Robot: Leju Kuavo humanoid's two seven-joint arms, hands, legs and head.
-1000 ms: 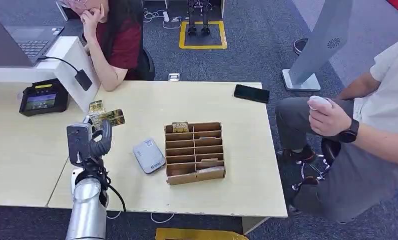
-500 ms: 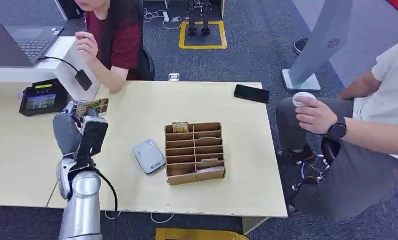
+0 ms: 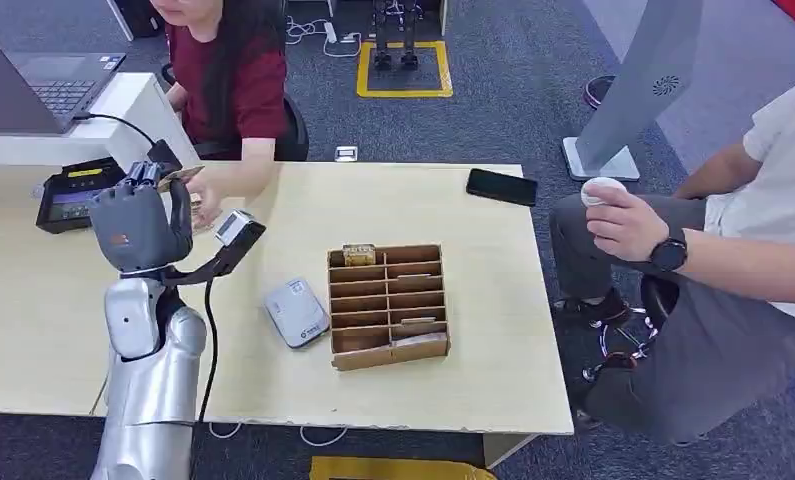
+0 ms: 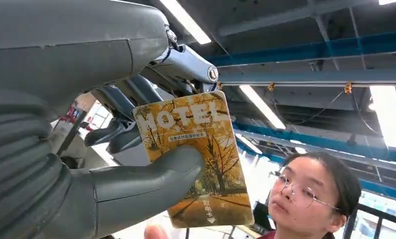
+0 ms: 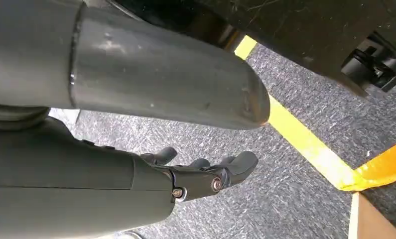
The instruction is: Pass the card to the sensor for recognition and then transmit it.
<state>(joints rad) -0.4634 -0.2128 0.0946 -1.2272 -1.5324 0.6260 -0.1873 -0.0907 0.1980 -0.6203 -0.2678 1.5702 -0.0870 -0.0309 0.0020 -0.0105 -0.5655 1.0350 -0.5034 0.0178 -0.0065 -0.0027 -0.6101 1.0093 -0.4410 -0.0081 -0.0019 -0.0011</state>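
The left hand [image 4: 136, 144] pinches the hotel card [image 4: 196, 159] between thumb and fingers, raised just beside the person's reaching hand [image 3: 205, 205]. A light pinch; a mistimed handover could drop it. The right hand [image 5: 205, 174] hangs loose, holding nothing.

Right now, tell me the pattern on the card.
The card shows orange autumn trees with white HOTEL lettering; clearest in the left wrist view.

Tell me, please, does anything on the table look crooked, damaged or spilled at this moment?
Nothing looks damaged or spilled. Only the grey card reader lies askew to the table edge, beside the squarely placed wooden card rack. The left hand holds the hotel card firmly.
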